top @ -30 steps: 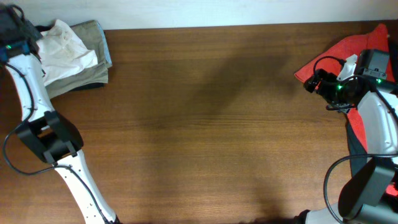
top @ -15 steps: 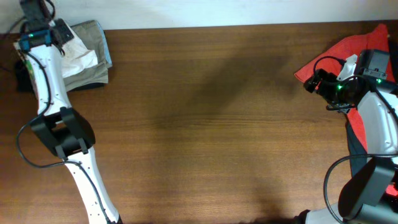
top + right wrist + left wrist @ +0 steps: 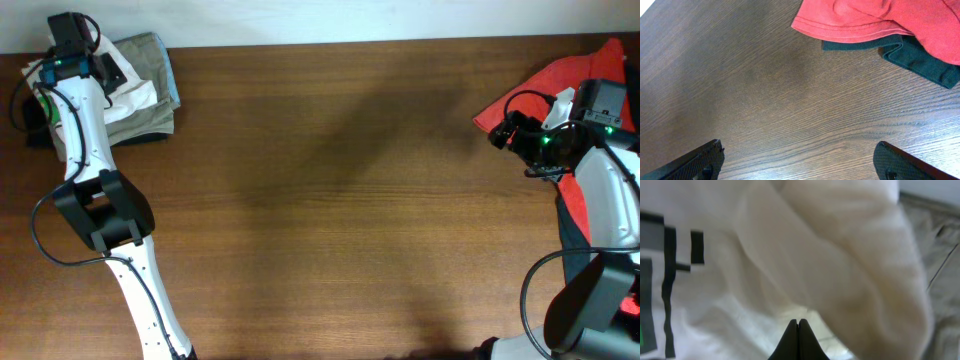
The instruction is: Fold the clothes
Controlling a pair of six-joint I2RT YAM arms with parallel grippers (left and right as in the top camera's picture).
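A white shirt (image 3: 132,97) lies crumpled on a folded khaki garment (image 3: 152,58) at the table's far left corner. My left gripper (image 3: 103,72) hovers over this pile. In the left wrist view the white shirt (image 3: 790,255) fills the frame, with a dark-edged patch (image 3: 670,275) at the left and khaki cloth (image 3: 945,255) at the right. The left gripper (image 3: 798,325) is shut, with no cloth visible between its tips. A red garment (image 3: 560,75) lies over a dark one (image 3: 920,62) at the far right. My right gripper (image 3: 797,150) stands open above bare wood just left of them.
The brown wooden table (image 3: 340,200) stretches between the two piles. A pale wall strip (image 3: 350,18) runs along the far edge. Something black (image 3: 35,125) lies at the left edge beside the left arm.
The left arm has swung right from the table's left edge, so its wrist now sits over the white shirt. The right arm has not moved.
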